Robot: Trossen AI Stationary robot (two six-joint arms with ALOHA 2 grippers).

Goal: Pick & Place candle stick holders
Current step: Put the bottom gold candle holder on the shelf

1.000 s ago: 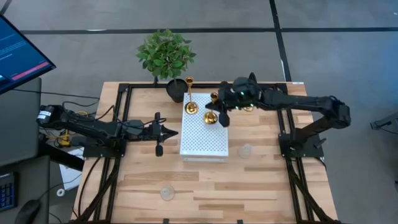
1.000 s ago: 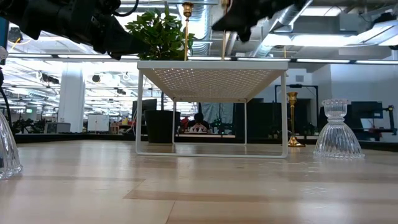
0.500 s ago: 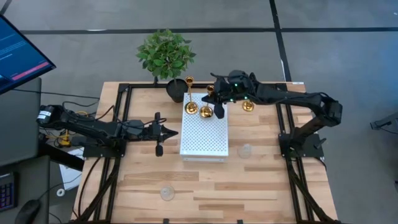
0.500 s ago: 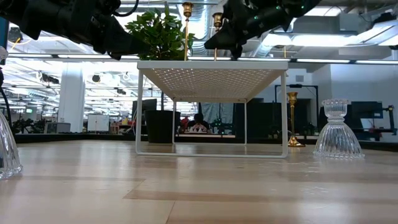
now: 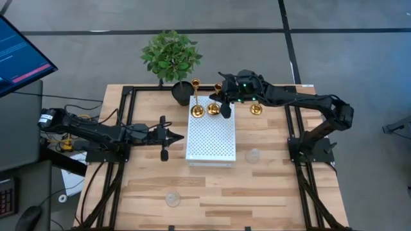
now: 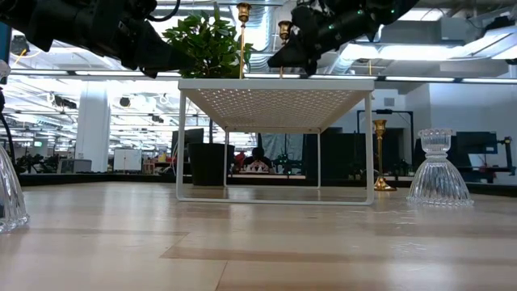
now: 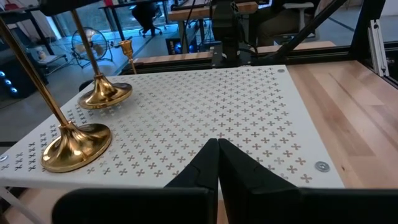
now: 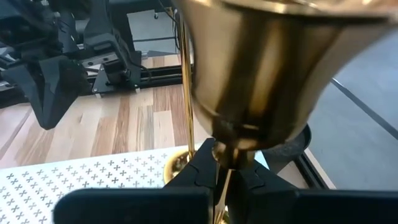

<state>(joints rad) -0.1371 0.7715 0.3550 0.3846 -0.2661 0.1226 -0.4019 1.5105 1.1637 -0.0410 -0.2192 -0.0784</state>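
Observation:
A white perforated board [image 5: 210,138] stands on legs on the table. A tall gold holder [image 5: 196,102] stands on its far left corner. My right gripper [image 5: 223,106] is shut on a shorter gold holder [image 5: 214,108], whose round base [image 7: 106,94] is on the board beside the tall one. A third gold holder [image 5: 256,110] stands on the table to the board's right. Two clear glass holders rest on the table, one to the board's right [image 5: 255,154] and one near the front edge [image 5: 172,199]. My left gripper [image 5: 168,136] is shut and empty, left of the board. My right gripper pinches the shorter holder's thin stem [image 8: 222,160] between its two fingers, just under the gold cup [image 8: 261,68]. The fingers come from the table's right and lie across the stem. The holder stands upright, its base on the board.
A green plant in a black pot [image 5: 171,58] stands just beyond the board's far left corner. Black frame rails [image 5: 122,122] run along the table's sides. A monitor [image 5: 19,54] sits off the table's left. Bare wood lies in front of the board.
My right gripper has carried the shorter gold holder toward the table's far edge and a little left, lowering it. The holder has stayed upright and now stands beside the tall one. The gripper has stayed shut on its stem.

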